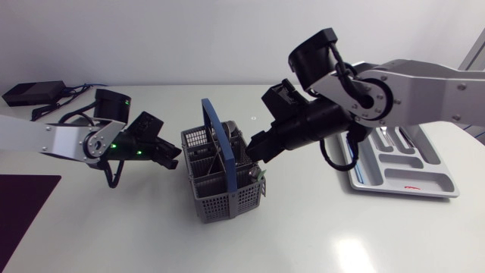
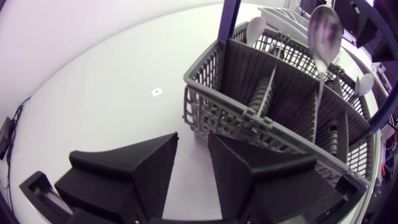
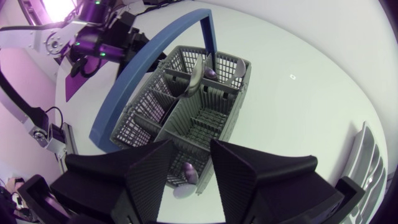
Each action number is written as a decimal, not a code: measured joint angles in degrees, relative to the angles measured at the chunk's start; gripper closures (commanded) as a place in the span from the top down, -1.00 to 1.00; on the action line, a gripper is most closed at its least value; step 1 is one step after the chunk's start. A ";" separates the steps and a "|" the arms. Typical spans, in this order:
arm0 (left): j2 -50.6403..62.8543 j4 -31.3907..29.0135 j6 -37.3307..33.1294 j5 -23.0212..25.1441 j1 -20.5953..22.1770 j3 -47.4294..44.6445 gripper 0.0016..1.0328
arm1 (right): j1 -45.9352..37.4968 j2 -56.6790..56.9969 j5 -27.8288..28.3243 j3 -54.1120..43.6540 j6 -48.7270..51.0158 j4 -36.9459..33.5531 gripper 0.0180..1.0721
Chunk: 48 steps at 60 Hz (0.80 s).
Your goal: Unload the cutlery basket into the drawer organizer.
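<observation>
Cutlery basket (image 1: 227, 199): grey mesh, set upright on the white surface (image 1: 341, 235) between the two arms. A blue handle (image 1: 214, 127) is arched over it.
Spoons: several are stood bowl-up in the basket's compartments. One (image 2: 324, 31) is seen rising well above the basket's rim.
Left pincer (image 1: 176, 155): held just beside the basket's left wall, low over the surface. Its fingers are parted and nothing is gripped.
Right pincer (image 1: 256, 150): held over the basket's right-hand compartments, pointed down into them. Its fingers are spread and it is released. A spoon bowl (image 3: 186, 175) is seen in the gap between them, at the basket's near wall, with neither finger seen pressed on it.
Drawer organizer (image 1: 439, 186): a pale grey tray, laid well to the right of the basket, beyond the right arm.
</observation>
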<state>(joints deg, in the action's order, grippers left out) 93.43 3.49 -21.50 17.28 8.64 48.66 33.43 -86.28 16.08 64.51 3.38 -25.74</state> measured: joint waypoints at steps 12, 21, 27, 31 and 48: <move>-14.14 -3.98 -0.90 1.90 -0.98 -4.81 -0.06 | 0.26 -5.35 -2.69 6.38 -0.20 0.07 0.00; -20.55 -7.85 -1.05 2.40 -1.09 -6.38 -0.06 | 0.44 -7.02 -2.75 8.61 -0.20 0.35 0.00; -23.93 -9.75 -1.03 2.64 -0.96 -6.86 -0.06 | 1.38 -7.78 -2.93 9.51 -0.22 0.46 0.00; -25.59 -10.56 -1.01 2.82 -0.39 -7.04 -0.06 | 2.38 -8.81 -3.52 10.64 -0.35 0.57 0.00; -28.57 -12.68 -0.96 3.06 1.31 -7.06 -0.06 | 5.16 -12.83 -9.46 14.88 -0.61 0.66 -0.01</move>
<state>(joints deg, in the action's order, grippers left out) 64.86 -9.19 -22.46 20.34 9.96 41.60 38.59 -99.11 6.61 79.40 2.76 -25.08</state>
